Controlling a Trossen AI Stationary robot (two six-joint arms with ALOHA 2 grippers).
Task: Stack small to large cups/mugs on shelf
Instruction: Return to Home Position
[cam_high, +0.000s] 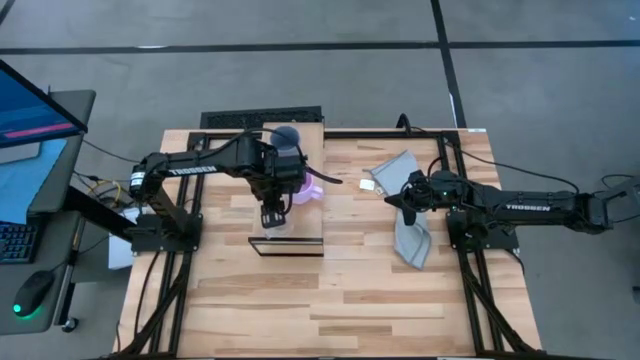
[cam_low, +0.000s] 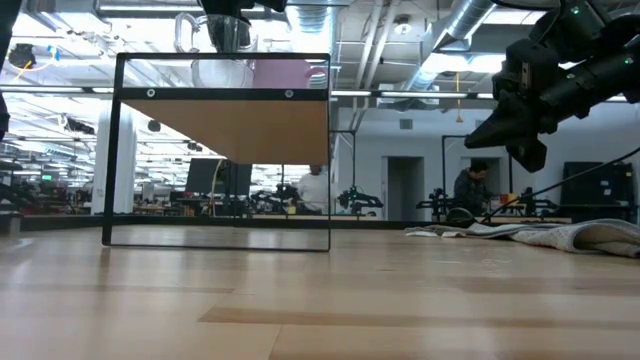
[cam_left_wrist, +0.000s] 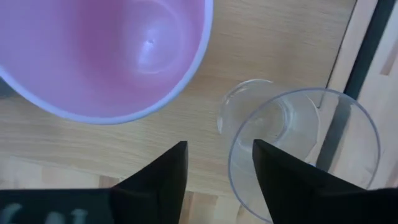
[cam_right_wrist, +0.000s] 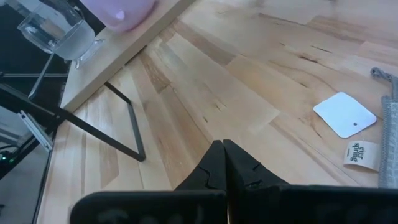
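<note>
Left claw released, above clear cup on shelf | right claw clenched, near cloth

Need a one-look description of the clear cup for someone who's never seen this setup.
Start at the raised light-wood shelf in the middle of the table. Three vessels stand in a row on it: grey-blue mug, lilac mug, then the clear cup at the end by the shelf's dark edge. It alone is see-through, and the smallest.
</note>
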